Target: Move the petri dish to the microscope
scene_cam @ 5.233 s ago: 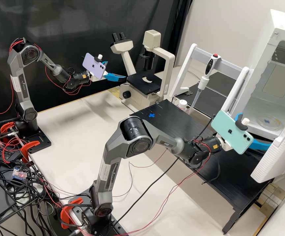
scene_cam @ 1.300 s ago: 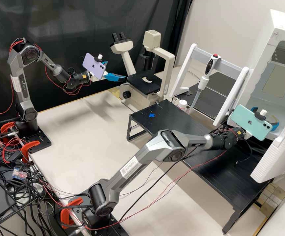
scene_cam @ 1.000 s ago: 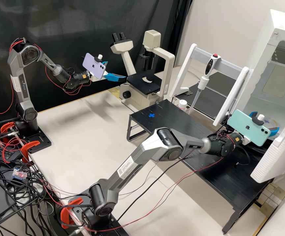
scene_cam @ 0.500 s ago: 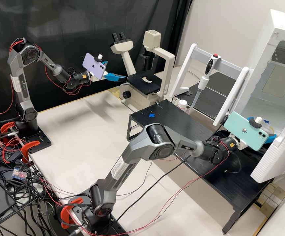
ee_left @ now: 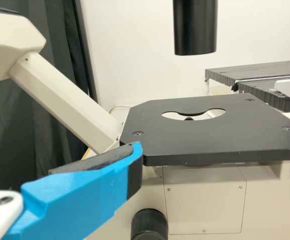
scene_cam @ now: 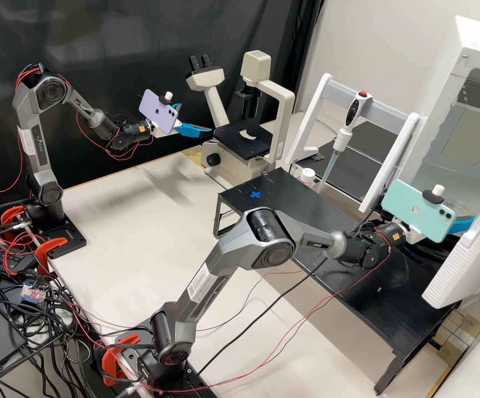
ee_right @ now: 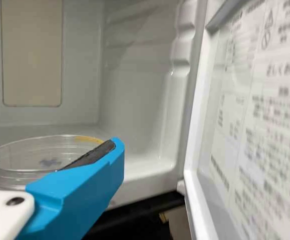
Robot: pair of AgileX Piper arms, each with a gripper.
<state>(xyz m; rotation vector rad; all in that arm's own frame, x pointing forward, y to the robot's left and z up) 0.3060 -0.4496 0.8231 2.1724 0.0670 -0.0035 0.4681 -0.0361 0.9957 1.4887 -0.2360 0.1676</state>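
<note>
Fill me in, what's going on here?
The right gripper holds the petri dish between its fingers, at the open white cabinet. The left gripper is at the near side of the microscope, open and holding nothing, beside the black stage. So the dish looks picked up but has not yet reached the microscope; carrying it over there is the part left to do.
</note>
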